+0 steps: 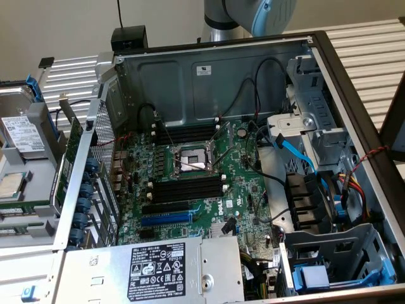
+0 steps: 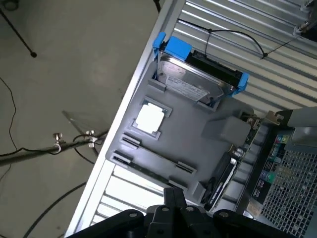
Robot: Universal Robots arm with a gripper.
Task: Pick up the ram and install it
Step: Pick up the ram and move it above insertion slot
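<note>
Nearest: tool (image 2: pixel 174 198), shut on nothing, above gray parts tray (image 2: pixel 198 116) holding ram (image 2: pixel 148 166) on edge in 2 grooves (likely to offer a pinchable top edge).

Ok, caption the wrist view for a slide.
Shut claw near a gray tray holding a hard drive and a chip.

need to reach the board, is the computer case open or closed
Open: the computer case has no side cover, and the green board with its black slots lies exposed.
</note>
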